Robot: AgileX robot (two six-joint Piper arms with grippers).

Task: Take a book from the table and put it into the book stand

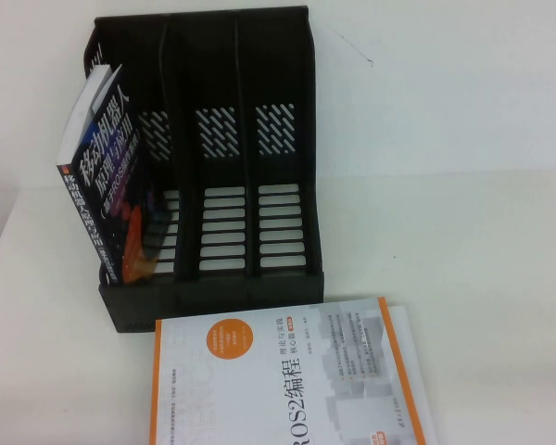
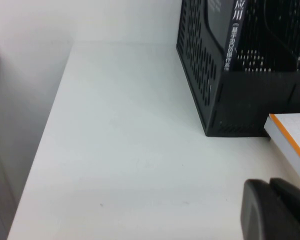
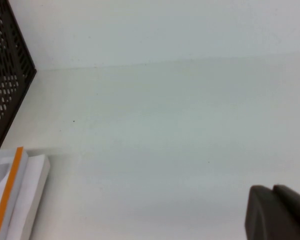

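Observation:
The dark navy book (image 1: 111, 176) with white Chinese title stands tilted in the leftmost slot of the black book stand (image 1: 213, 185), leaning left against its side wall. Its cover also shows in the left wrist view (image 2: 230, 30) inside the stand (image 2: 205, 75). Neither gripper shows in the high view. My left gripper (image 2: 270, 186) is shut and empty, low over the white table (image 2: 120, 150), to the near left of the stand. My right gripper (image 3: 273, 190) is shut and empty over bare table (image 3: 165, 125), to the right of the stand (image 3: 5, 75).
A white-and-orange ROS2 book (image 1: 287, 380) lies flat on the table in front of the stand; its corner shows in the left wrist view (image 2: 290, 135) and the right wrist view (image 3: 12, 195). The stand's middle and right slots hold nothing. A wall rises behind the table.

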